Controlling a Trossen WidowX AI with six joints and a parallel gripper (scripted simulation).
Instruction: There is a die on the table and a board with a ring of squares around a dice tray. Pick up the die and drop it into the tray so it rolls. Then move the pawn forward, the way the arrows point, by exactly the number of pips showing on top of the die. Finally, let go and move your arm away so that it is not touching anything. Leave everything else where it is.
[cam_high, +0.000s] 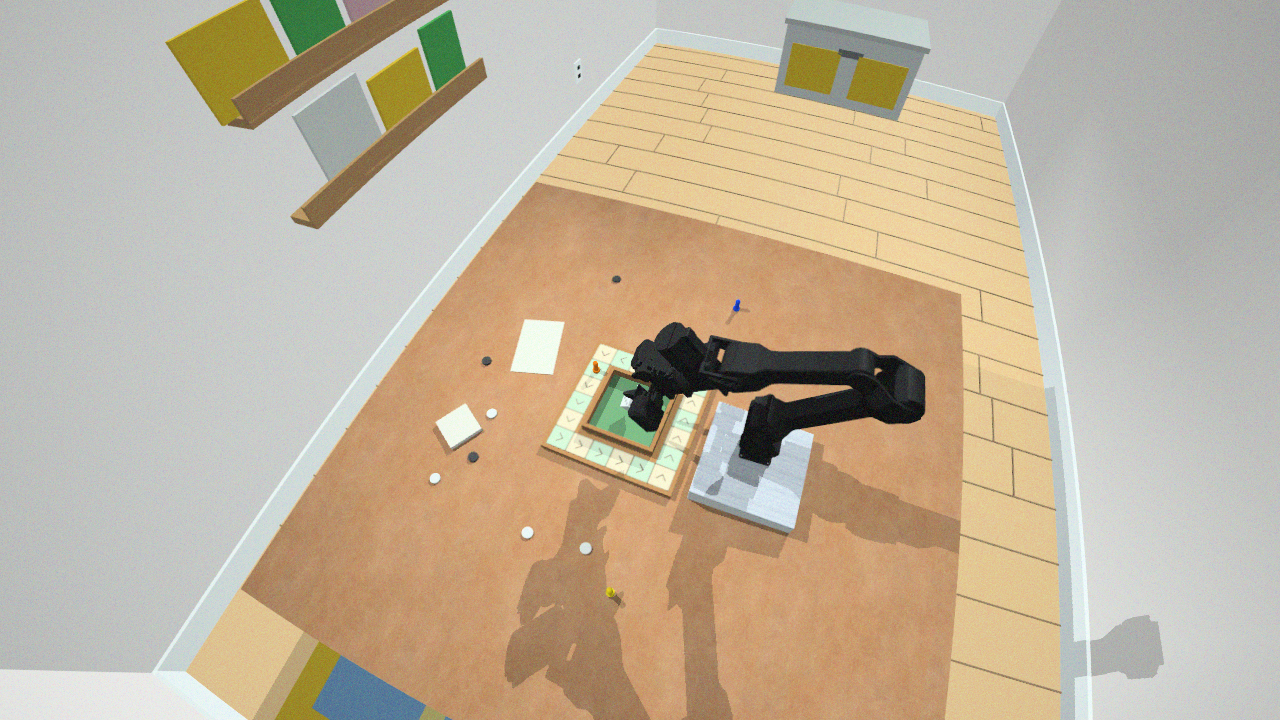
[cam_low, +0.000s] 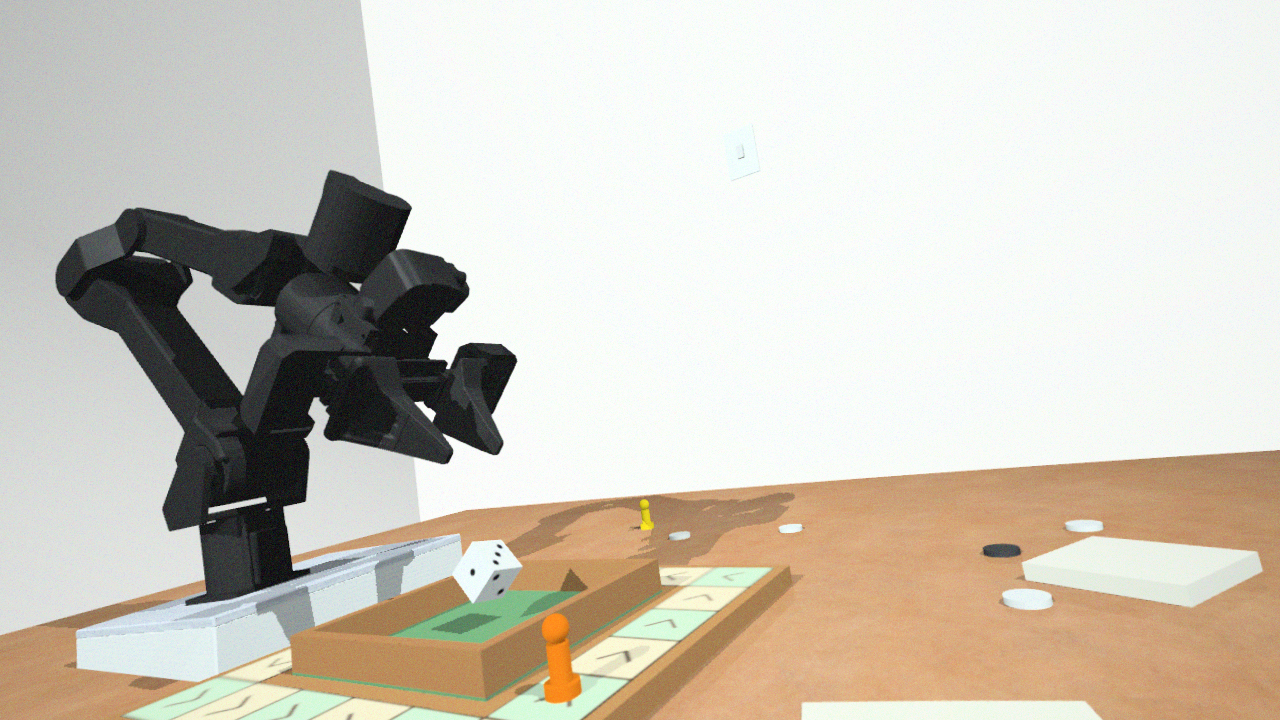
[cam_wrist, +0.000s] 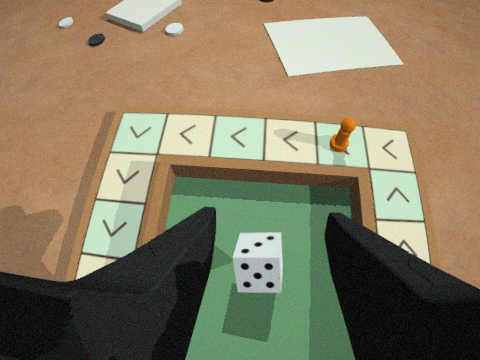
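The white die (cam_high: 625, 402) (cam_low: 486, 570) (cam_wrist: 258, 265) is in the air, tilted, over the green floor of the dice tray (cam_high: 617, 441) (cam_low: 389, 660) (cam_wrist: 265, 172), with its shadow below it. In the wrist view it shows three pips on its upper face and five on the face towards the camera. My gripper (cam_low: 472, 454) (cam_wrist: 271, 222) is open above the die, touching nothing. The orange pawn (cam_high: 596, 367) (cam_low: 559, 662) (cam_wrist: 341, 139) stands on a green square of the board (cam_high: 565, 419) (cam_wrist: 187, 135), second from the right in the wrist view's far row, where the arrows point left.
A blue pawn (cam_high: 736, 306) and a yellow pawn (cam_high: 610, 591) (cam_low: 646, 515) stand off the board. A white block (cam_high: 458, 426) (cam_low: 1136, 568) (cam_wrist: 143, 12), a white sheet (cam_high: 537, 346) (cam_wrist: 332, 45) and several black and white discs lie beyond the board's pawn side and around it.
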